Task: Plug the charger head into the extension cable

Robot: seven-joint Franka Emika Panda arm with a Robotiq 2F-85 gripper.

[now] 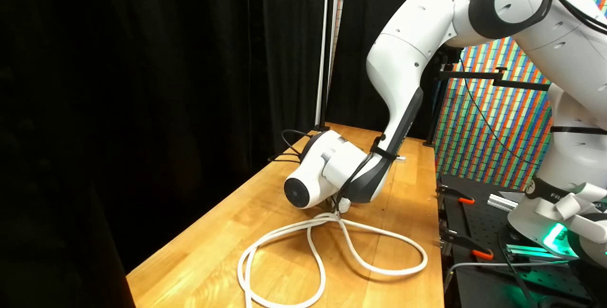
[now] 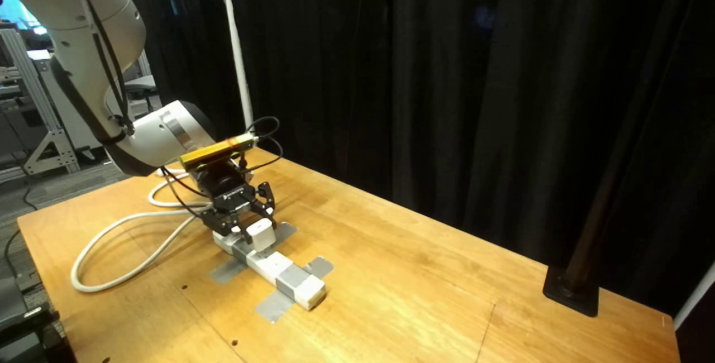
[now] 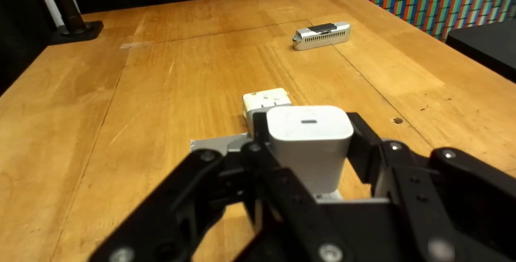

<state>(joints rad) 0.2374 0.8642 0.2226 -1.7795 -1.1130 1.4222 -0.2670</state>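
The white charger head [image 3: 308,155] stands upright between the fingers of my gripper [image 3: 309,128] in the wrist view. The fingers bear on its two sides; the port face points up. In an exterior view the charger head [image 2: 262,237] is just over the white extension cable's socket strip [image 2: 310,291], with my gripper [image 2: 259,229] around it. Whether its prongs are in a socket cannot be told. The far end of the strip also shows in the wrist view [image 3: 266,98]. The extension cable's white cord [image 1: 396,272] lies in loops. The arm hides the gripper in the other exterior view.
Grey tape [image 2: 275,306] holds the strip to the wooden table [image 2: 402,296]. A pale slotted device [image 3: 322,36] lies farther along the table. A black post base [image 2: 571,294] stands near the edge, by black curtains [image 2: 475,100].
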